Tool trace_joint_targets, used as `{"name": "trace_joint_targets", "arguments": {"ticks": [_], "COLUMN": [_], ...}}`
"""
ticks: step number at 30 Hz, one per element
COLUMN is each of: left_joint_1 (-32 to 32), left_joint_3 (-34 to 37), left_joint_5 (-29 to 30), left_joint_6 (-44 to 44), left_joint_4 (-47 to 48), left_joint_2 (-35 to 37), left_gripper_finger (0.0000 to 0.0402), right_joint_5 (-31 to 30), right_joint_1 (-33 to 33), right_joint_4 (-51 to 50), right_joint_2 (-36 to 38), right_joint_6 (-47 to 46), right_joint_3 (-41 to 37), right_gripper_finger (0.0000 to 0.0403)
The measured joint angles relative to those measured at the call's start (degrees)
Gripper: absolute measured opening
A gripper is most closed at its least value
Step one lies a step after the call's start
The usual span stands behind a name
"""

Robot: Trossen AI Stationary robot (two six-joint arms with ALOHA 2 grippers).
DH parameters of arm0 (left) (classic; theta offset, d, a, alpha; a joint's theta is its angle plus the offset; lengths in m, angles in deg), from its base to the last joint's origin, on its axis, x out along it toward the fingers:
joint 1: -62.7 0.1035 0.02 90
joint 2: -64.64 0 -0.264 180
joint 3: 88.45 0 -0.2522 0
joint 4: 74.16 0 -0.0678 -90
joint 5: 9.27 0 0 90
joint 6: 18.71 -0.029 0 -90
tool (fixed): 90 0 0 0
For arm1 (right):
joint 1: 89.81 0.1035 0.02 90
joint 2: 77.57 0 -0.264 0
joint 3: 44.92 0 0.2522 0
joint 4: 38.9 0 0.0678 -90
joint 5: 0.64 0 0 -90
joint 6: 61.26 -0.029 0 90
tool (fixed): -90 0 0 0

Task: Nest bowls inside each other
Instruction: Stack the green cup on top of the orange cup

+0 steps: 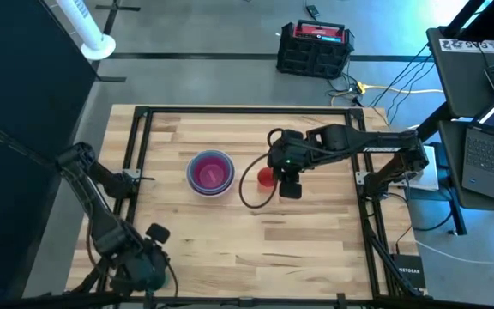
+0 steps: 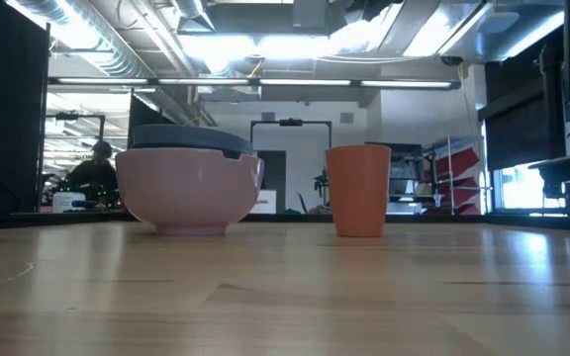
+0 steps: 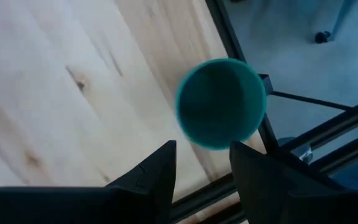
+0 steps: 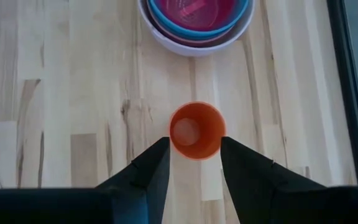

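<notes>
**Right tool hovered above small orange-red cup beside nested stack**

The right tool (image 4: 194, 163) hovered over the middle of the wooden desk (image 1: 316, 249), its two dark fingers (image 4: 143, 171) well above the small orange-red cup (image 4: 196, 130), which stood upright on the boards with its mouth facing up. The fingers stood partly apart, not touching the cup. Just beside the orange-red cup, and apart from it, sat the nested stack (image 1: 210, 172): a pale outer bowl (image 4: 194, 45) holding a blue bowl (image 4: 229, 23), with a magenta bowl (image 4: 197, 9) inside that. In the low view the stack appeared as a pinkish bowl (image 2: 188, 192) with a grey-blue rim (image 2: 188, 138) rising above it, the orange-red cup standing next to it on the desk.

The left tool (image 3: 201, 165) waited at the near left corner of the desk, fingers partly open with nothing between them. Its wrist view showed a dark teal bowl (image 3: 221, 103), blurred, at the desk's edge over the black frame (image 3: 303, 140).
</notes>
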Motion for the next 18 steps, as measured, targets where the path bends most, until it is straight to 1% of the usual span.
{"name": "trace_joint_targets", "arguments": {"ticks": [7, 13, 18], "left_joint_1": [-1.9, -1.9, -1.4], "left_joint_3": [4.7, 8.8, 12.6], "left_joint_5": [-0.4, -0.4, -0.5], "left_joint_6": [1.9, 3.0, 4.7], "left_joint_4": [-4.4, -12.3, -15.1], "left_joint_2": [-1.9, -1.9, -1.9], "left_gripper_finger": [0.0134, 0.0134, 0.0134], "right_joint_5": [0.2, 1.3, 1.3], "right_joint_1": [0.0, 0.0, 0.0], "right_joint_4": [0.0, -0.3, -0.3], "right_joint_2": [0.0, 0.0, 0.0], "right_joint_6": [0.2, 0.2, 0.2], "right_joint_3": [0.0, 0.0, 0.0], "right_gripper_finger": [0.0131, 0.0131, 0.0131]}}
